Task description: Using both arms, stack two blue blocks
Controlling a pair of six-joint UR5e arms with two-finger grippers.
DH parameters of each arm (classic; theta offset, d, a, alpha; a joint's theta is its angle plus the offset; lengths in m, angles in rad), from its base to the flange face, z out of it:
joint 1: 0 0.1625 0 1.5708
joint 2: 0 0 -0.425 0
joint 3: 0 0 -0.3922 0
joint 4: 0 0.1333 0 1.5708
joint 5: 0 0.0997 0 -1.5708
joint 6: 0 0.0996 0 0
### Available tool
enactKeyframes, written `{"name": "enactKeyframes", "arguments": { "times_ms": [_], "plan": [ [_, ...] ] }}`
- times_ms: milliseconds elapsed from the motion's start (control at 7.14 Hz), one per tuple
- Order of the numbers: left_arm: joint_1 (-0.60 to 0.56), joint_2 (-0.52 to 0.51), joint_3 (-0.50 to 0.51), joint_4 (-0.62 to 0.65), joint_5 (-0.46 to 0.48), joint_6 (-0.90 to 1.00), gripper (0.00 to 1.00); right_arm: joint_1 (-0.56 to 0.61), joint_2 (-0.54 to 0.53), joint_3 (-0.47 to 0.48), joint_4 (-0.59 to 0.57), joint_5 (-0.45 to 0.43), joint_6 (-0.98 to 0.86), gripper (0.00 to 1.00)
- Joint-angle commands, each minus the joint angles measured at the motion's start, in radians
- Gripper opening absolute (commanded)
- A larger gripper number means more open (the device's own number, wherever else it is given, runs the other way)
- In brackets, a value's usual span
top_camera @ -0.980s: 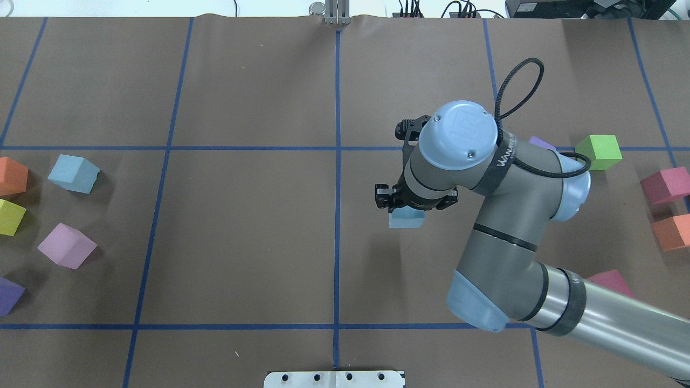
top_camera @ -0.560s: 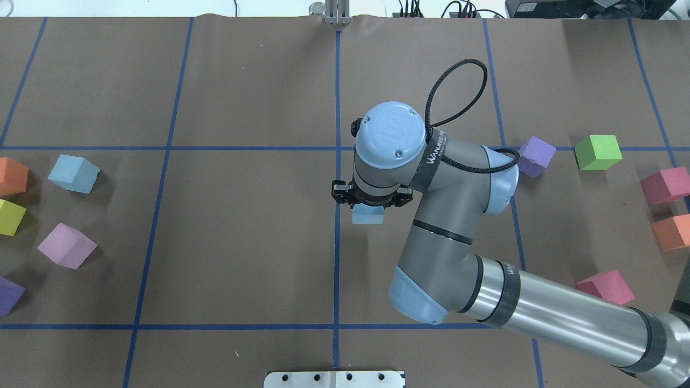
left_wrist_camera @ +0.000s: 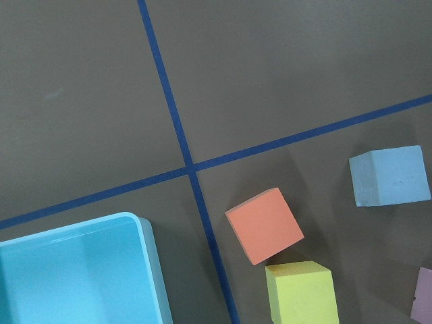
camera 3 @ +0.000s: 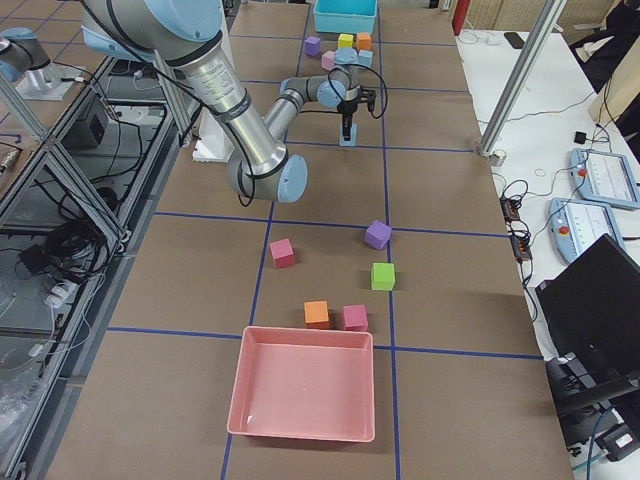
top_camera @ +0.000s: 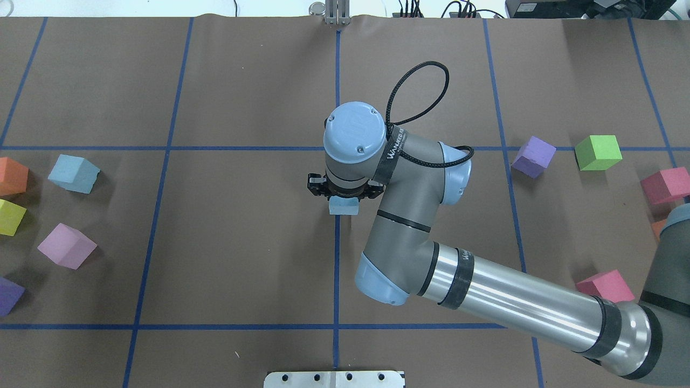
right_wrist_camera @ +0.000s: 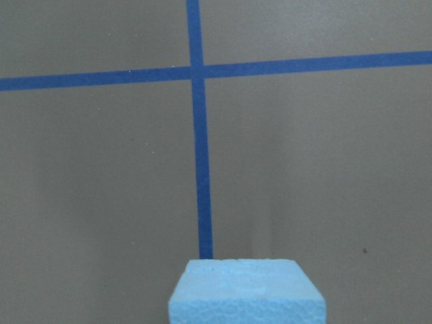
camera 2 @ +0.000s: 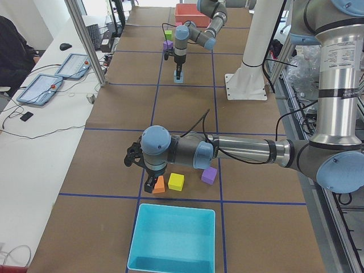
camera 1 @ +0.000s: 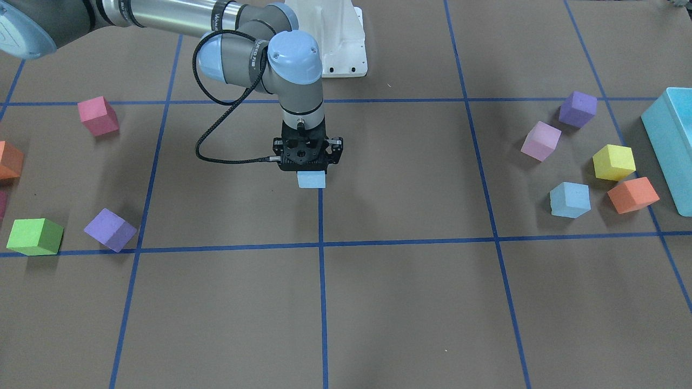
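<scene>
My right gripper (top_camera: 343,196) is shut on a sky-blue block (top_camera: 344,206) and holds it over the table's centre tape line, low down; it also shows in the front view (camera 1: 312,180) and at the bottom of the right wrist view (right_wrist_camera: 246,290). The second blue block (top_camera: 73,173) sits on the table at the far left, also seen in the front view (camera 1: 569,199) and the left wrist view (left_wrist_camera: 391,175). My left gripper (camera 2: 149,186) shows only in the exterior left view, over the orange cube; I cannot tell if it is open or shut.
Orange (top_camera: 11,175), yellow (top_camera: 9,216), lilac (top_camera: 66,245) and purple (top_camera: 8,295) cubes lie around the second blue block, next to a turquoise bin (camera 1: 667,140). Purple (top_camera: 532,156), green (top_camera: 597,152) and pink (top_camera: 666,184) cubes lie on the right. A pink bin (camera 3: 305,385) stands beyond them.
My right arm has carried the blue block leftward in the overhead view, from the right half to the centre line, and the block looks lower. The other cubes have not moved.
</scene>
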Motion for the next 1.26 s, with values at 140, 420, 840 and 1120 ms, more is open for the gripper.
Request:
{"name": "enactKeyframes", "arguments": {
  "times_ms": [140,420,840,1120],
  "plan": [
    [0.0,0.0,0.009,-0.007,-0.008,0.0,0.98,-0.018,0.009,-0.029,0.021,-0.017,0.0,0.61],
    [0.0,0.0,0.011,-0.007,-0.008,0.0,0.98,-0.021,0.008,-0.029,0.021,-0.02,-0.002,0.88],
    [0.0,-0.002,0.011,-0.007,-0.008,0.0,0.98,-0.028,0.006,-0.029,0.021,-0.04,-0.006,1.0],
    [0.064,-0.082,0.012,-0.008,-0.007,-0.209,0.98,0.043,-0.015,-0.015,0.025,0.0,-0.146,1.0]
  ]
}}
